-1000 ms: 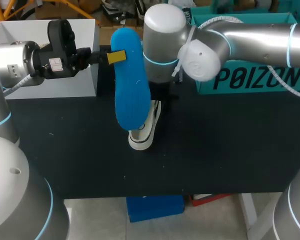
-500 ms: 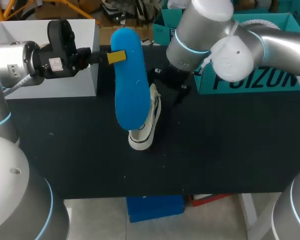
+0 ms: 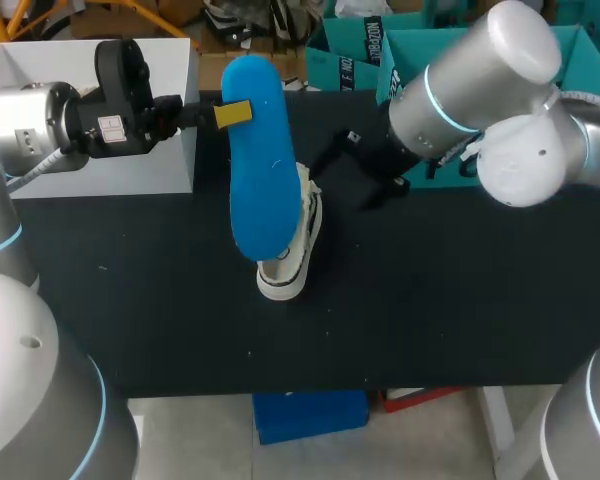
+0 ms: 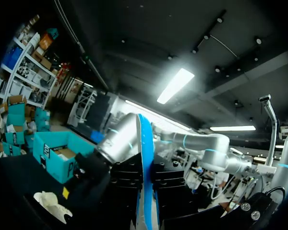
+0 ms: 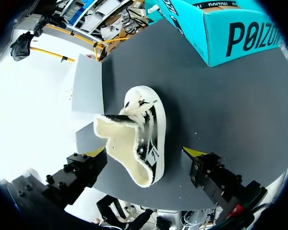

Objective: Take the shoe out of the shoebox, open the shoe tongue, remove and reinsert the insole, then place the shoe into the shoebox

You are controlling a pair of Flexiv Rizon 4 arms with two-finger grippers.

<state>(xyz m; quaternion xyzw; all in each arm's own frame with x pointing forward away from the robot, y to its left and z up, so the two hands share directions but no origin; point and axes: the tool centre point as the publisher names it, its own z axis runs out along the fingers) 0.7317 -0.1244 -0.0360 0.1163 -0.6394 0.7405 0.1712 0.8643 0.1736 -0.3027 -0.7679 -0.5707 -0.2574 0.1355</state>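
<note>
Blue insole [image 3: 261,170] clamped in left hand [image 3: 234,113] — right hand [image 5: 146,152] pulls back wide off shoe [image 3: 298,242]; I reinsert next.

Black-topped table under even light.
The table [image 3: 460,300] spans the head view from 9 o'clock to 3 o'clock, its matt dark top ending in a straight front edge toward 6 o'clock. A few small pale specks dot the surface around 7 o'clock. At 10 o'clock a white box [image 3: 110,175] stands on the table's far corner, its front wall in grey shade and its upper faces brightly lit. In the right wrist view the tabletop looks dark grey and evenly lit, with the box's pale wall rising at its far edge.
</note>
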